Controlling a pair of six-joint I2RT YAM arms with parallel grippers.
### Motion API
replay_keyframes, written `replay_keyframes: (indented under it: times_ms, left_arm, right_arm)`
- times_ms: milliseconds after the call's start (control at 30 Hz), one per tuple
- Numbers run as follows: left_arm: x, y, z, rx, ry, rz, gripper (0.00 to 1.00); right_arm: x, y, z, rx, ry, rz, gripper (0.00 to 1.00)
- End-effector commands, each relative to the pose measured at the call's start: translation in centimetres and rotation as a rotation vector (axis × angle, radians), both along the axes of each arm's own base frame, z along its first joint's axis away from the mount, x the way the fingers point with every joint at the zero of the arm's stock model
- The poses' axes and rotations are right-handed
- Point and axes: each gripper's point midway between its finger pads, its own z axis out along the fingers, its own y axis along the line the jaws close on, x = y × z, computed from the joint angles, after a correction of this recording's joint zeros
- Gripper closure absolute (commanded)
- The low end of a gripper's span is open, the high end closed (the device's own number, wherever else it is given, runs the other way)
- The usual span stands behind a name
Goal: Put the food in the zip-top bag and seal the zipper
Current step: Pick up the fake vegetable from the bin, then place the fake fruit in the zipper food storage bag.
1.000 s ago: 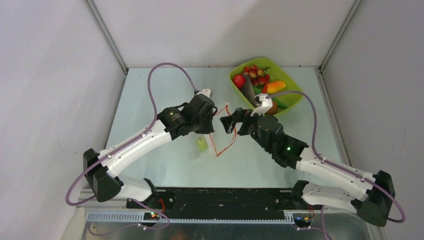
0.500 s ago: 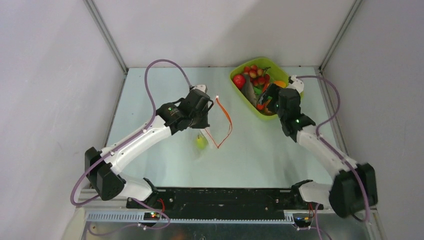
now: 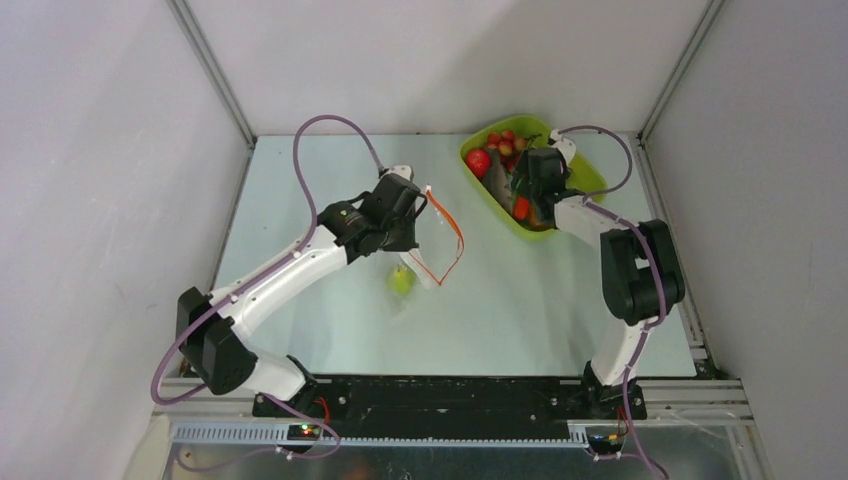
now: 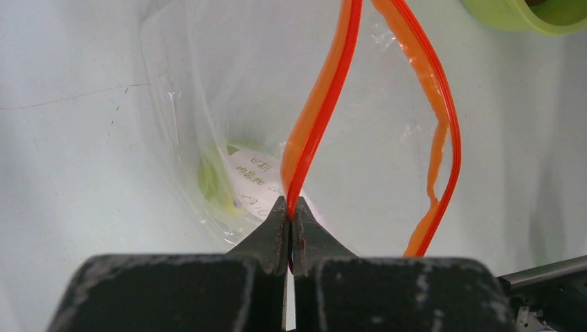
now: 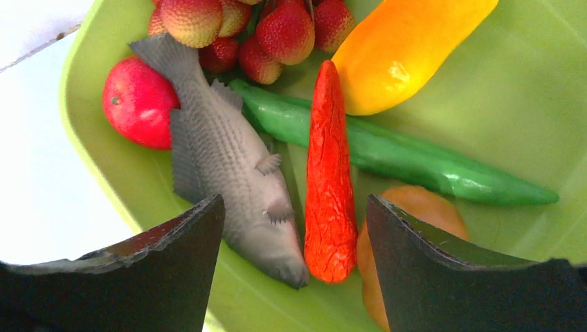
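Observation:
The zip-top bag hangs clear and limp, its orange-red zipper gaping in a loop. My left gripper is shut on one side of that strip and holds the mouth up over the table. Inside the bag lies a green pear. My right gripper stands open low over the lime tray, its fingers either side of the grey fish's head and the carrot's tip. Around them lie the green bean, mango, apple, lychees and a rounded orange-brown item.
The tray sits at the table's back right, near the right wall. Grey walls close in both sides and the back. My right arm is folded up steeply along the right side. A purple cable arcs above the left arm.
My right gripper left the bag's mouth at the table's middle, swung back-right over the tray, and its jaws have narrowed a little. The left gripper shifted slightly backward with the zipper.

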Motion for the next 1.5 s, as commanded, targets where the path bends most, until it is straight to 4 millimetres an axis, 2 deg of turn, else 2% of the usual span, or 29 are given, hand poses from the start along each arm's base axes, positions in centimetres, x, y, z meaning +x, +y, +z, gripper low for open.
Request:
replay_keyframes:
  times_ms: [0,67,200,300,400,467,500,533,600,667,733,767,800,833,867,900,933,967,1000,1033,1067,1167,1233,1333,1367,1400,1433,1467]
  left_arm:
    - [0.6,-0.4,0.4,-0.012,-0.023,-0.014,1.00]
    - [0.5,-0.8,0.5,-0.032,-0.019,-0.031,1.00]
    - [0.3,-1.0,0.6,-0.051,-0.022,-0.039,1.00]
    - [0.3,-1.0,0.6,-0.057,-0.026,-0.040,1.00]
    - [0.2,-1.2,0.5,-0.066,-0.025,-0.047,1.00]
    - [0.1,-1.6,0.4,-0.079,-0.014,-0.059,1.00]
    - [0.1,-1.6,0.3,-0.080,-0.012,-0.060,1.00]
    - [0.0,-1.7,0.3,-0.081,-0.009,-0.061,1.00]
    - [0.0,-1.6,0.5,-0.088,-0.011,-0.054,1.00]
    - [-0.1,-1.5,0.6,-0.097,-0.014,-0.043,1.00]
    - [-0.1,-1.6,0.8,-0.114,-0.015,-0.035,1.00]
    - [-0.2,-1.7,0.9,-0.122,-0.013,-0.037,1.00]
    - [-0.1,-1.9,1.0,-0.133,-0.015,-0.035,1.00]
    - [-0.2,-2.0,1.0,-0.138,-0.014,-0.036,1.00]
    - [-0.2,-2.0,1.0,-0.142,-0.012,-0.034,1.00]
    - [-0.1,-2.0,1.0,-0.142,-0.014,-0.030,1.00]
    - [-0.1,-2.0,1.0,-0.145,-0.012,-0.025,1.00]
    - [-0.1,-2.1,1.1,-0.149,-0.014,-0.026,1.00]
    - [0.0,-2.2,1.3,-0.154,-0.018,-0.026,1.00]
    - [0.1,-2.3,1.3,-0.155,-0.016,-0.026,1.00]
    - [0.1,-2.4,1.6,-0.163,-0.020,-0.025,1.00]
    - [0.2,-3.0,1.9,-0.197,-0.014,-0.017,1.00]
    - [0.0,-3.3,1.9,-0.223,-0.005,-0.012,1.00]
    - [-0.3,-3.6,2.2,-0.259,0.004,-0.012,1.00]
    - [-0.3,-3.7,2.3,-0.269,0.004,-0.011,1.00]
    - [-0.4,-3.8,2.5,-0.278,0.000,-0.011,1.00]
    - [-0.4,-3.8,2.5,-0.286,0.000,-0.006,1.00]
    - [-0.4,-3.9,2.7,-0.298,-0.007,-0.007,1.00]
  right_arm:
    - [2.5,-0.5,0.5,-0.026,-0.049,-0.035,0.23]
    - [2.7,-0.4,-1.4,-0.017,-0.006,-0.038,0.24]
    - [3.0,-0.5,-3.6,-0.007,0.054,-0.051,0.26]
    - [3.6,-0.6,-4.3,0.013,0.096,-0.050,0.29]
    - [3.6,-0.9,-5.8,0.025,0.171,-0.048,0.35]
    - [4.3,-1.0,-5.8,0.032,0.194,-0.044,0.56]
    - [4.4,-1.1,-6.4,0.033,0.215,-0.043,0.62]
    - [4.5,-1.1,-6.1,0.047,0.232,-0.030,0.77]
    - [4.6,-1.0,-5.9,0.062,0.237,-0.007,0.91]
    - [4.5,-1.0,-4.6,0.055,0.214,0.003,0.98]
    - [4.4,-1.2,-1.9,0.051,0.170,0.004,1.00]
    - [4.3,-1.3,-1.2,0.045,0.162,0.003,1.00]
    - [4.0,-1.3,0.5,0.043,0.134,0.006,1.00]
    - [3.5,-1.5,0.7,0.035,0.131,0.003,1.00]
    - [3.2,-1.7,2.8,0.035,0.091,0.003,1.00]
    - [2.7,-1.9,3.1,0.029,0.084,-0.001,1.00]
    - [2.2,-2.0,5.2,0.030,0.040,0.000,1.00]
    - [1.7,-2.2,5.3,0.025,0.034,0.001,1.00]
    - [1.2,-2.3,7.2,0.029,-0.007,0.002,1.00]
    - [0.8,-2.4,7.5,0.023,-0.022,0.009,1.00]
    - [0.4,-2.4,9.2,0.029,-0.057,0.018,1.00]
    - [-0.8,-2.3,11.5,0.017,-0.092,0.046,1.00]
    - [-2.5,-2.1,14.9,0.019,-0.158,0.068,1.00]
    - [-4.9,-0.4,17.7,0.032,-0.226,0.129,1.00]
    - [-6.2,-0.1,19.7,0.048,-0.269,0.147,1.00]
    - [-7.3,1.3,19.7,0.073,-0.266,0.189,1.00]
    - [-8.8,1.9,21.2,0.091,-0.301,0.213,1.00]
    - [-10.2,4.0,20.5,0.106,-0.293,0.267,1.00]
